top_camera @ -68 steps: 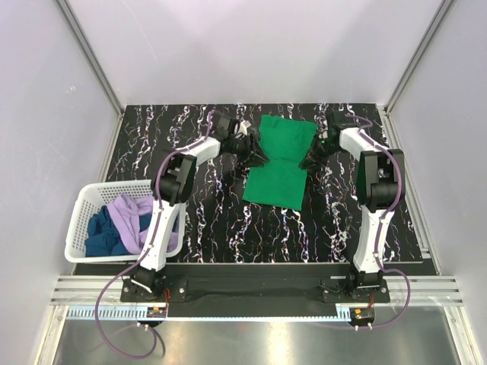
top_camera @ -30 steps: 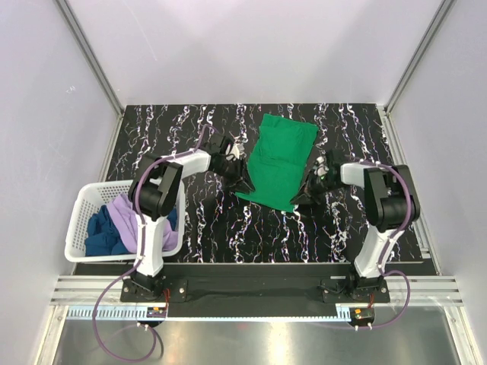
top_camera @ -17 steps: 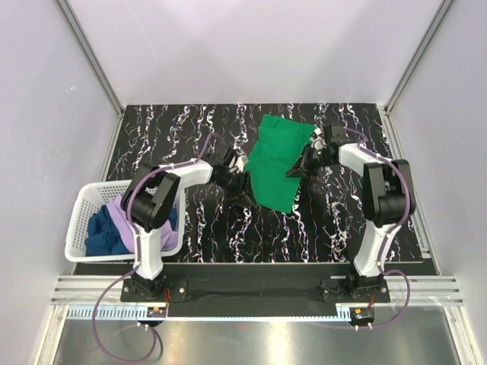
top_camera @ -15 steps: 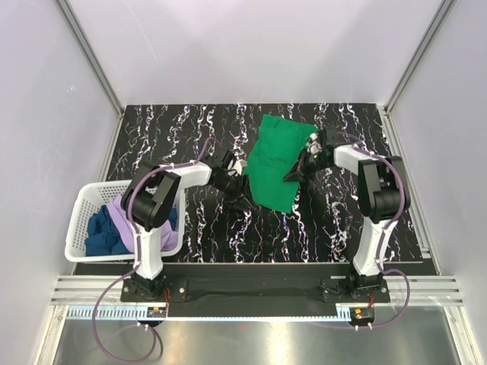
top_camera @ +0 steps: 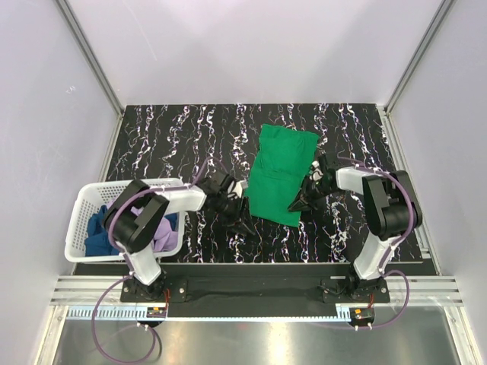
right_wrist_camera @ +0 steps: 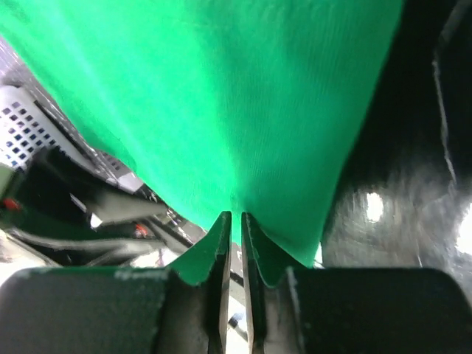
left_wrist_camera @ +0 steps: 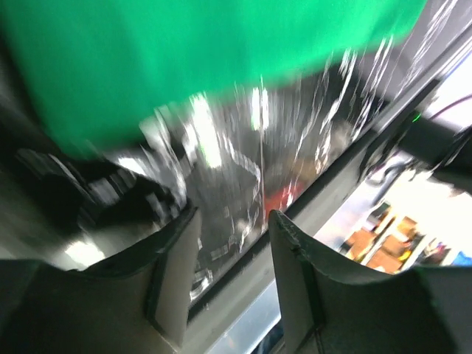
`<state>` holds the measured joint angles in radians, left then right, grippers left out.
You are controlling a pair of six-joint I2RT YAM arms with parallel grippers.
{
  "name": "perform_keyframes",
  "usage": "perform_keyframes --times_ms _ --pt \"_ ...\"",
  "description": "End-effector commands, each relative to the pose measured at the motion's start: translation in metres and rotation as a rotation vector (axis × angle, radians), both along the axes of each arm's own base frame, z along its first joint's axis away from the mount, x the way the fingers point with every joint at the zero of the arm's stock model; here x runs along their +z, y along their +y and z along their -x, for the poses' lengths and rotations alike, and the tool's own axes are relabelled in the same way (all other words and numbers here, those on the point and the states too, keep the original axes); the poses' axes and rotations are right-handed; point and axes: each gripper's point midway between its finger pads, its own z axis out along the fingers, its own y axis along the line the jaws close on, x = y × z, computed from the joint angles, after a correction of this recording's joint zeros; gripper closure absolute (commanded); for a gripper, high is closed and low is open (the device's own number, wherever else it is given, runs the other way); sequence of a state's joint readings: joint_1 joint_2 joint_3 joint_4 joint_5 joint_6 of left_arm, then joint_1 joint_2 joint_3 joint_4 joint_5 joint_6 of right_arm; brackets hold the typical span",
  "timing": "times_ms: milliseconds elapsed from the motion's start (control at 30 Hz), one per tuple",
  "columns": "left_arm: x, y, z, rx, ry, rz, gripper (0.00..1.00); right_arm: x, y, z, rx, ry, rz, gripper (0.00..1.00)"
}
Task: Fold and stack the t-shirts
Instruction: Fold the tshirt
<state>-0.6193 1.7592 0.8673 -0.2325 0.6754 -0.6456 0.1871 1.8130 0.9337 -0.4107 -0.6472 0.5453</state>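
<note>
Whether the right gripper (right_wrist_camera: 236, 217) pinches the folded green t-shirt (top_camera: 278, 171) is unclear; the left gripper (left_wrist_camera: 232, 225) gapes.

Your green t-shirt (top_camera: 279, 173) lies folded into a long flat panel on the table (top_camera: 175, 137), right of centre, running far to near, slightly askew. You have the lilac t-shirt (top_camera: 161, 228) and dark blue t-shirt (top_camera: 97, 236) crumpled together in the basket (top_camera: 76, 220) at near left.

White-and-black arms (top_camera: 179, 201), purple cables (top_camera: 95, 323)
</note>
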Motion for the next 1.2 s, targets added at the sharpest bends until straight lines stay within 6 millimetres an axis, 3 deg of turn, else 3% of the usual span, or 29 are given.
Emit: perform_keyframes --times_ms 0,67,100,167,200,233,267,300,333,433,567,600,667,700,767,800,900,933,967,1000,1033,1133,1167 --pt "0.029 0.001 -0.008 0.003 -0.131 -0.012 0.51 0.025 -0.012 -0.013 0.029 -0.124 0.085 0.82" --pt "0.048 -0.003 -0.019 -0.004 -0.182 -0.005 0.49 0.035 -0.014 -0.017 0.043 -0.138 0.102 0.8" --pt "0.069 -0.013 -0.037 -0.015 -0.249 0.03 0.49 0.05 -0.012 -0.029 0.042 -0.18 0.089 0.79" --pt "0.087 -0.023 -0.055 -0.024 -0.283 0.072 0.49 0.065 -0.008 -0.042 0.033 -0.217 0.052 0.78" --pt "0.106 -0.032 -0.074 -0.018 -0.327 0.115 0.49 0.076 -0.004 -0.054 0.026 -0.238 0.016 0.77" --pt "0.098 -0.031 -0.092 0.015 -0.307 0.115 0.52 0.082 -0.007 -0.067 0.0 -0.262 -0.007 0.76" --pt "0.106 -0.037 -0.106 0.021 -0.313 0.177 0.61 0.087 -0.007 -0.076 -0.037 -0.257 -0.041 0.76" --pt "0.12 -0.045 -0.122 0.05 -0.311 0.229 0.65 0.091 -0.005 -0.087 -0.05 -0.253 -0.089 0.77" --pt "0.107 -0.044 -0.14 0.077 -0.286 0.233 0.66 0.096 -0.008 -0.102 -0.075 -0.282 -0.114 0.78" --pt "0.116 -0.063 -0.177 0.088 -0.329 0.306 0.69 0.096 -0.001 -0.127 -0.093 -0.283 -0.184 0.84" --pt "0.091 -0.089 -0.209 0.095 -0.315 0.386 0.77 0.078 0.007 -0.146 -0.097 -0.266 -0.237 0.95" --pt "0.075 -0.093 -0.216 0.114 -0.282 0.386 0.78 0.065 0.007 -0.147 -0.101 -0.242 -0.238 0.97" --pt "0.057 -0.096 -0.226 0.137 -0.264 0.391 0.81 0.052 0.005 -0.15 -0.115 -0.222 -0.254 1.0" --pt "0.035 -0.096 -0.23 0.161 -0.22 0.37 0.83 0.033 -0.002 -0.146 -0.141 -0.181 -0.255 1.0" --pt "0.016 -0.087 -0.242 0.22 -0.202 0.33 0.87 0.014 -0.014 -0.149 -0.187 -0.168 -0.247 1.0" --pt "0.001 -0.079 -0.246 0.255 -0.169 0.31 0.89 -0.005 -0.026 -0.144 -0.223 -0.12 -0.246 1.0" --pt "-0.008 -0.068 -0.249 0.253 -0.188 0.237 0.92 -0.017 -0.041 -0.147 -0.236 -0.116 -0.237 1.0" --pt "0.002 -0.072 -0.248 0.231 -0.214 0.235 0.91 -0.018 -0.043 -0.143 -0.228 -0.095 -0.216 1.0" --pt "-0.002 -0.068 -0.241 0.221 -0.193 0.192 0.9 -0.015 -0.044 -0.145 -0.2 -0.123 -0.205 1.0" --pt "0.003 -0.069 -0.237 0.195 -0.203 0.191 0.9 -0.001 -0.044 -0.151 -0.189 -0.155 -0.209 1.0" --pt "0.024 -0.073 -0.236 0.181 -0.234 0.226 0.9 0.006 -0.044 -0.152 -0.18 -0.159 -0.207 1.0" --pt "0.053 -0.079 -0.226 0.144 -0.292 0.246 0.82 0.042 -0.046 -0.168 -0.161 -0.248 -0.196 1.0" --pt "0.071 -0.081 -0.225 0.13 -0.326 0.27 0.79 0.05 -0.046 -0.172 -0.166 -0.261 -0.2 1.0"
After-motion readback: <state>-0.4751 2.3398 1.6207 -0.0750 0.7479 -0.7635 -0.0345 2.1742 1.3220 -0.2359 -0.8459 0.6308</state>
